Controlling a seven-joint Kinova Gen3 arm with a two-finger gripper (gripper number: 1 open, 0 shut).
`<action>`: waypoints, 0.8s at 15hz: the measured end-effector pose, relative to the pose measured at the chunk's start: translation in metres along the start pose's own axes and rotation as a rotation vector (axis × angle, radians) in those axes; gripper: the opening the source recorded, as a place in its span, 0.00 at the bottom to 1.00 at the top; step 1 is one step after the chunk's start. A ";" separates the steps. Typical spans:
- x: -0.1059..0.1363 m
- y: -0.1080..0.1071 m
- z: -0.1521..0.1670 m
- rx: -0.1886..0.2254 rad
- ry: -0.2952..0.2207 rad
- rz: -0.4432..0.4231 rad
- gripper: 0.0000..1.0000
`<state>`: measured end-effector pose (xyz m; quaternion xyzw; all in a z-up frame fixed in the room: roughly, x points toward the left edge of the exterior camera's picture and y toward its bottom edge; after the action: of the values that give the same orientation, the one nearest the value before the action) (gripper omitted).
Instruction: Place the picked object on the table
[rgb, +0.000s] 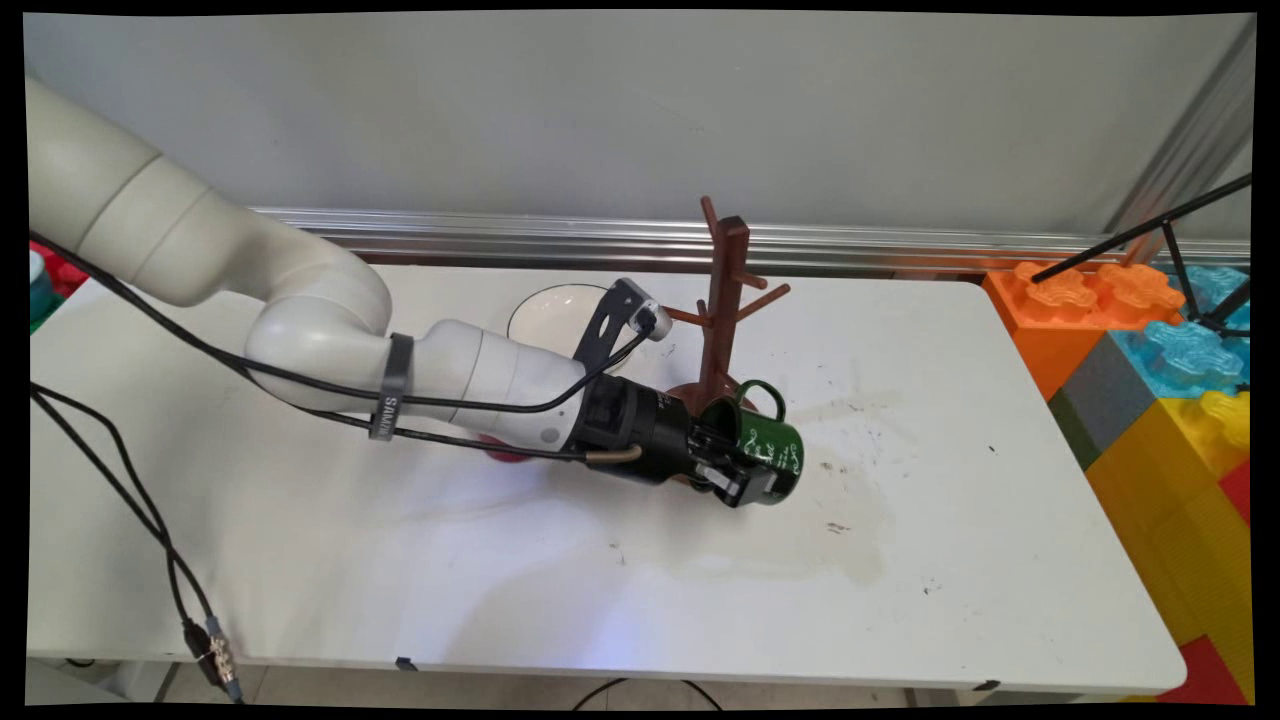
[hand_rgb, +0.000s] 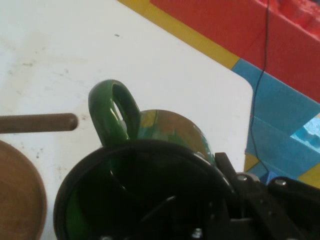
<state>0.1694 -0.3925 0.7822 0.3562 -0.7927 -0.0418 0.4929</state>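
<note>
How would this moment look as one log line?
gripper: shut on green mug | mug: tipped sideways, beside mug tree | behind: white bowl

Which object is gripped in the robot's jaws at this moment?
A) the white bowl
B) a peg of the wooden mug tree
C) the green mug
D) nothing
C: the gripper is clamped on the rim of the green mug, which is tipped sideways in front of the wooden mug tree; the white bowl sits untouched behind the arm.
</note>
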 end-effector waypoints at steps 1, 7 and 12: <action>0.000 0.002 -0.002 -0.004 0.001 0.005 0.00; -0.001 0.013 -0.020 -0.011 -0.021 0.057 0.00; -0.002 0.019 -0.043 0.017 -0.065 0.104 0.00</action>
<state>0.1952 -0.3655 0.8108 0.3174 -0.8260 -0.0210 0.4653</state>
